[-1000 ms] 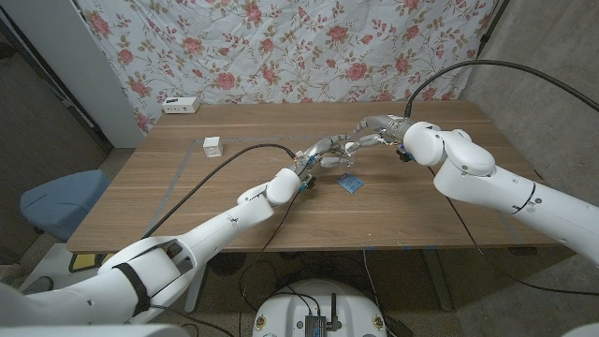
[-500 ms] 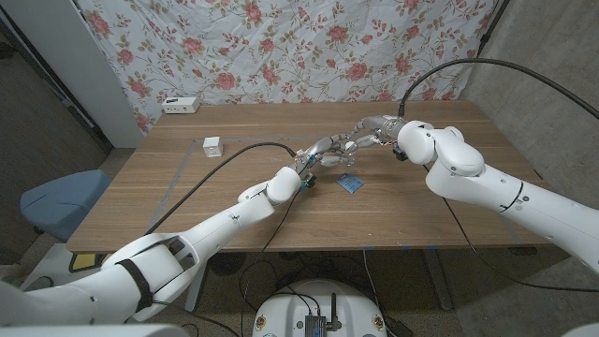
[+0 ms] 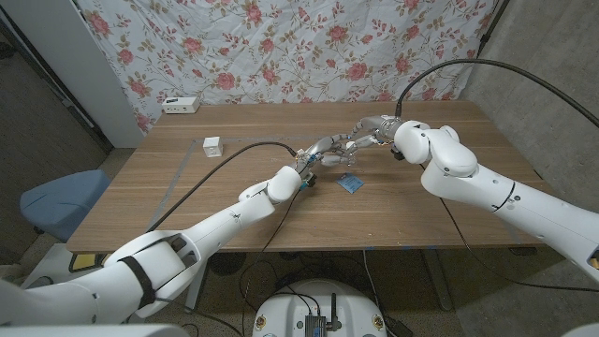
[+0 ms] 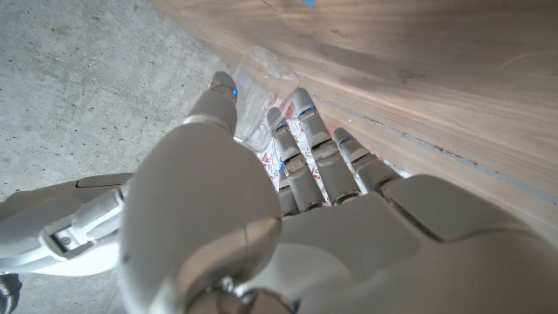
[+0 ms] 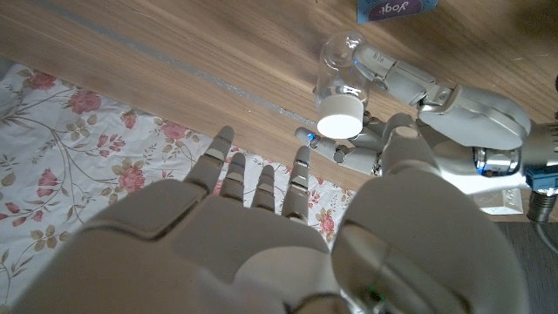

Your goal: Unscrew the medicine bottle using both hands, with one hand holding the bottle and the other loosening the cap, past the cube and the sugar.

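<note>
Hands meeting near the middle of the wooden table [image 3: 187, 201], with the medicine bottle [image 5: 340, 83] between them.

The left hand [image 5: 453, 113] grips the bottle: its thumb and fingers are wrapped round the clear body, as the right wrist view shows, and in the left wrist view the clear plastic sits against its fingertips [image 4: 296, 109]. The right hand [image 5: 253, 209] hangs just short of the bottle with its fingers apart and straight, holding nothing and not touching the cap. The bottle is clear, with a white cap [image 5: 341, 120] seated on it and turned toward the right hand. The blue sugar packet [image 3: 351, 183] lies flat beside the hands; the white cube [image 3: 212, 146] sits well apart, toward the left side.
</note>
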Motion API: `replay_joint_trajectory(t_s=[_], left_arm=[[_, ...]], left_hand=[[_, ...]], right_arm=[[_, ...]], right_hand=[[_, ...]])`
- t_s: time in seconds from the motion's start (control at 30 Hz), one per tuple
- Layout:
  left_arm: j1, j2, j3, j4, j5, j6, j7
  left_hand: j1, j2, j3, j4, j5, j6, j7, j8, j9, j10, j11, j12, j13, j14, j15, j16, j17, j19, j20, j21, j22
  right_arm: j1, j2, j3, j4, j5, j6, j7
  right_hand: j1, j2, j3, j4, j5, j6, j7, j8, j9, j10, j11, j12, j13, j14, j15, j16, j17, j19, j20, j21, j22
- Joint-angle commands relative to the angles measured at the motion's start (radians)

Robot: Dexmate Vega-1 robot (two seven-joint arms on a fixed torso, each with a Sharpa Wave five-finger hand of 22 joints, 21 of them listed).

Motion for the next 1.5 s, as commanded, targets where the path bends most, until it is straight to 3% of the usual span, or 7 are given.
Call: replay_joint_trajectory(t_s=[0.03,0.47,0.83,1.5], left_arm=[[-0.007,-0.006,0.004,0.016,-0.001,-0.010,-0.001],[-0.002,-0.001,0.005,0.003,0.002,-0.007,-0.001],[0.004,0.005,0.004,-0.015,0.006,0.001,-0.002],[0.009,0.009,0.007,-0.027,0.015,0.005,-0.002]], left_hand=[[0.003,0.009,0.009,0.000,0.005,0.012,-0.001,0.000,0.003,0.022,-0.013,0.005,0.003,0.007,-0.107,-0.003,0.001,0.003,-0.137,-0.002,0.000],[-0.001,0.009,0.013,0.000,0.004,0.013,-0.001,-0.001,0.003,0.020,-0.015,0.004,0.003,0.009,-0.105,-0.003,0.001,0.003,-0.136,-0.002,-0.001],[-0.005,0.008,0.016,0.001,0.003,0.014,-0.002,-0.001,0.003,0.021,-0.015,0.004,0.003,0.011,-0.105,-0.003,0.001,0.004,-0.138,-0.002,-0.001],[-0.012,0.004,0.021,0.000,0.003,0.018,-0.010,-0.001,0.003,0.019,-0.014,0.003,0.003,0.012,-0.104,-0.003,0.001,0.004,-0.138,-0.002,0.000]], right_arm=[[-0.010,0.018,0.006,0.018,-0.033,0.012,0.004],[-0.018,0.034,0.013,0.025,-0.047,0.016,0.005],[-0.023,0.057,0.008,0.023,-0.075,-0.013,0.000],[-0.066,0.042,0.031,0.020,-0.060,-0.013,-0.046]], right_hand=[[0.015,0.001,0.009,0.001,-0.006,0.016,-0.002,0.012,0.005,0.010,-0.001,0.006,0.002,0.012,0.000,0.008,0.003,0.014,0.001,0.006,0.003],[0.044,-0.001,0.019,-0.001,-0.006,0.051,-0.005,0.032,0.013,0.025,0.004,0.008,0.002,0.024,-0.006,0.009,0.003,0.026,-0.007,0.008,0.003],[0.096,-0.004,0.035,-0.005,-0.009,0.110,-0.014,0.068,0.024,0.051,0.002,0.011,0.003,0.048,-0.019,0.013,0.003,0.044,-0.017,0.011,0.004],[0.148,-0.014,0.047,-0.005,-0.015,0.167,-0.014,0.105,0.036,0.076,0.004,0.011,0.003,0.071,-0.026,0.015,0.003,0.064,-0.025,0.012,0.004]])
